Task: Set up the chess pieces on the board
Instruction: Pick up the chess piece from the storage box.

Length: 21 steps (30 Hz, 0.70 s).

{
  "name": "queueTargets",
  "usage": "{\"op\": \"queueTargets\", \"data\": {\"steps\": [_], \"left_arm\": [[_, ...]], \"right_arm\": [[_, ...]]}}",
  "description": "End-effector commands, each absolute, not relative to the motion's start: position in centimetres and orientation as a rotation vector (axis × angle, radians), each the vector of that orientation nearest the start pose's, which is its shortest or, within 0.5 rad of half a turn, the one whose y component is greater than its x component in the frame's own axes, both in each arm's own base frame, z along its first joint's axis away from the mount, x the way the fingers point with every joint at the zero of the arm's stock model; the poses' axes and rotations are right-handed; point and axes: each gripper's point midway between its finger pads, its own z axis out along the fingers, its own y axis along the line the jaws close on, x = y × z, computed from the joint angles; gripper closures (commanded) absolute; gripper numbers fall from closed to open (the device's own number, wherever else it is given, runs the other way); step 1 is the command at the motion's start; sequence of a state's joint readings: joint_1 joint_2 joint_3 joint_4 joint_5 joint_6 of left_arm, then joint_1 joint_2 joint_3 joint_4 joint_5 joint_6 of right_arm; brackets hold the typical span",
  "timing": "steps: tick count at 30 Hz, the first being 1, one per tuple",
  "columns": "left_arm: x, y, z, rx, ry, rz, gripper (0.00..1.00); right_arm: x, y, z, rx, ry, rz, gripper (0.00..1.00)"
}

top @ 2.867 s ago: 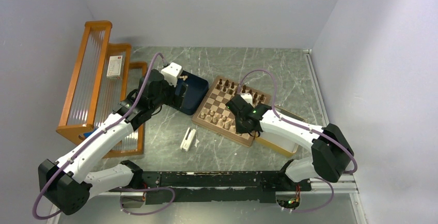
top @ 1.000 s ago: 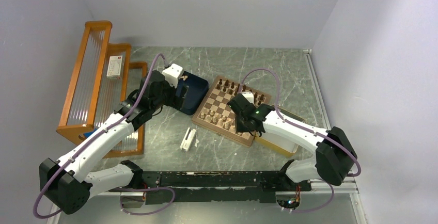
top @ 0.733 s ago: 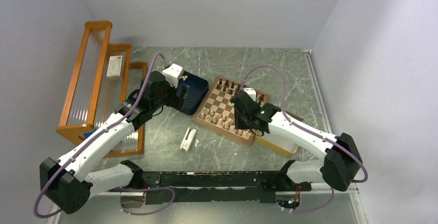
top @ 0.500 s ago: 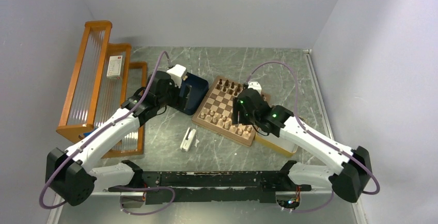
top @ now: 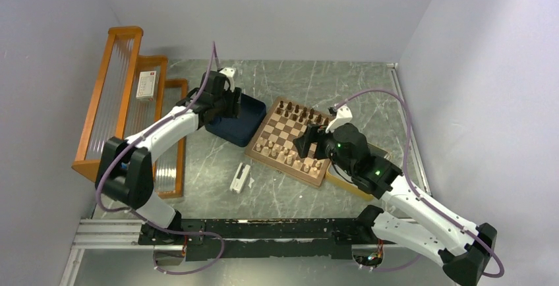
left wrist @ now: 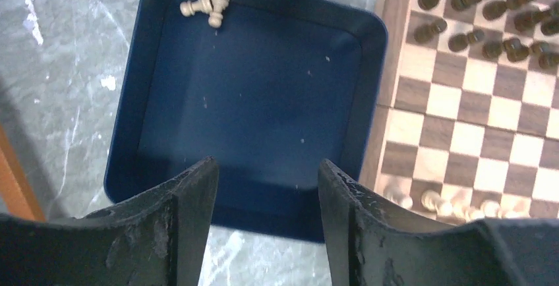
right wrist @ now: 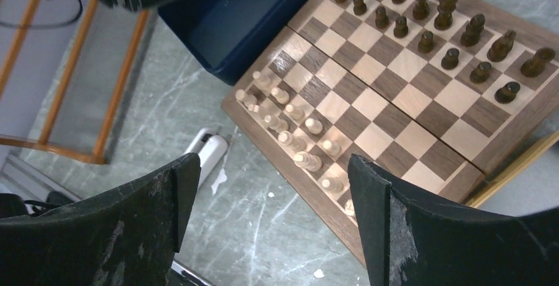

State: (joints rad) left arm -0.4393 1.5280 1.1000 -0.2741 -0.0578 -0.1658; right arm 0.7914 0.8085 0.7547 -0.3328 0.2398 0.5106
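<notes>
The board lies mid-table, with dark chess pieces lined along its far edge and pale chess pieces along its near edge. Two more pale pieces lie tipped over in a far corner of the dark blue tray. My left gripper hovers open and empty above the tray. My right gripper hangs open and empty above the board. The dark rows stand at the far side.
An orange slatted rack fills the left side. A small white object lies on the table in front of the board. A pale yellow-rimmed tray sits at the board's right, partly under my right arm.
My right gripper opened and rose off the board's near right part, the arm swinging back. My left arm shifted toward the far side of the blue tray, its jaws narrowing somewhat.
</notes>
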Motion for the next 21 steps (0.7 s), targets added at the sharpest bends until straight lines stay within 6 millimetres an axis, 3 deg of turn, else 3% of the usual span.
{"op": "queueTargets", "data": {"steps": [1,6,9,16,21], "left_arm": [[41.7,-19.9,15.6,0.238,2.178,-0.365,0.40],[45.3,-19.2,13.5,0.222,2.168,-0.287,0.52],[46.9,-18.5,11.2,0.224,2.201,-0.212,0.59],[49.0,-18.1,8.2,0.243,2.184,-0.224,0.69],[49.8,-17.7,7.1,0.256,2.182,-0.197,0.69]], "right_arm": [[23.3,19.9,22.4,-0.128,1.951,0.610,0.13],[23.3,19.7,21.6,-0.151,1.964,0.586,0.13],[23.3,19.5,21.6,-0.146,1.970,0.574,0.13],[23.0,18.9,22.1,-0.169,1.960,0.550,0.13],[22.9,18.6,22.7,-0.161,1.959,0.545,0.13]]}}
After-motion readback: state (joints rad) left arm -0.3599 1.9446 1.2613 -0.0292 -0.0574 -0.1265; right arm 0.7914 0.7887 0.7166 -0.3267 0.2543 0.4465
